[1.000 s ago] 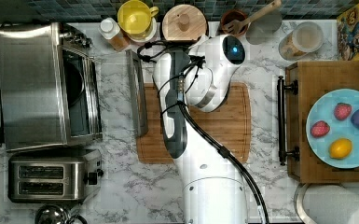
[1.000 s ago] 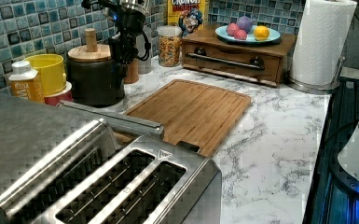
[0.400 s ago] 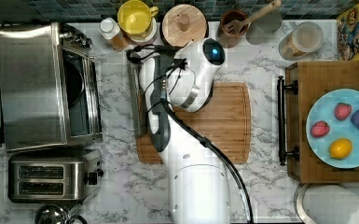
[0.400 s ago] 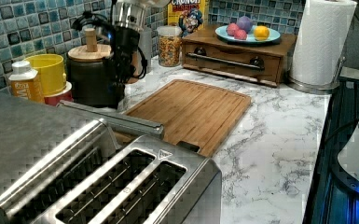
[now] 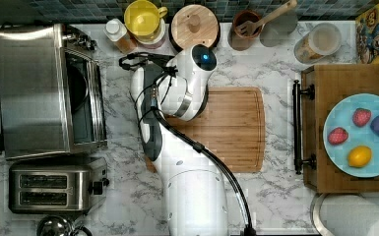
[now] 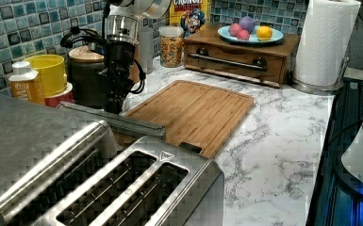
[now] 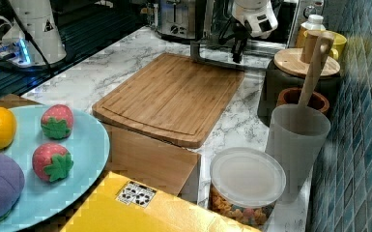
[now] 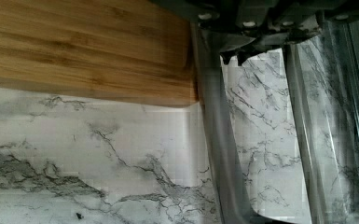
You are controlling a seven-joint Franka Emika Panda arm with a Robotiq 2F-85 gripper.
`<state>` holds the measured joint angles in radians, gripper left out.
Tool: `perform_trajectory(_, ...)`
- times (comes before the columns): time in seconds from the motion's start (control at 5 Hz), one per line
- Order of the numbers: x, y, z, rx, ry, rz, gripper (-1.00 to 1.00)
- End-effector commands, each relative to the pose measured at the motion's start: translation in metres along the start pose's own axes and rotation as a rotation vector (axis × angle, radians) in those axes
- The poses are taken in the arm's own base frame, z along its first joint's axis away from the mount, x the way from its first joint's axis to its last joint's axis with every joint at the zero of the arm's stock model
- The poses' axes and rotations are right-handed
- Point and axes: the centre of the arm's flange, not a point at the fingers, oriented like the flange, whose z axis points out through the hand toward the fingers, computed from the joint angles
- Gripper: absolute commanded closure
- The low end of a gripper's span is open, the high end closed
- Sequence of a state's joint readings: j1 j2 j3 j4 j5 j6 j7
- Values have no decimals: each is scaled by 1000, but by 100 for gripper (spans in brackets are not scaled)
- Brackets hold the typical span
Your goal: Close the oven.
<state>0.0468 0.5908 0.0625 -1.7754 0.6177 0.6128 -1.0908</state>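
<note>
Item, near the arm's base: two-slot toaster (image 5: 54,191) at 7 o'clock in the top view, untouched. Next out: cutting board (image 5: 226,129) at centre, its edge touching or just beside the handle bar (image 6: 115,121) of the lowered door. Oven (image 5: 44,91) at 9 o'clock in the top view — door fully down, glass flat over the marble counter (image 5: 275,196). Gripper (image 6: 114,101) poised above the bar's middle; whether its fingers are parted or closed cannot be told, and it seems to have hold of nothing. Farther: yellow cup (image 5: 144,20) and wooden-lidded canister (image 5: 195,25) at 12 o'clock. Risk, as judged: fingers slipping off the round bar, or a lift from one end twisting the door. Room — open marble toward 5 o'clock; crowded at 12, where the cup and canister stand close behind the wrist.
</note>
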Motion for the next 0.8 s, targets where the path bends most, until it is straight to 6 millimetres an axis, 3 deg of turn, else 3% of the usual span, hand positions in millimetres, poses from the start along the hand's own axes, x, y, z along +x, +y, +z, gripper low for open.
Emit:
perform_trajectory(0.2,18,-78,13,151,-192,-44,100)
perform_trajectory(0.4,12,-97,19,195,-232,-74,100)
perform_trajectory(0.8,-18,-154,-4,215,-184,-177,100)
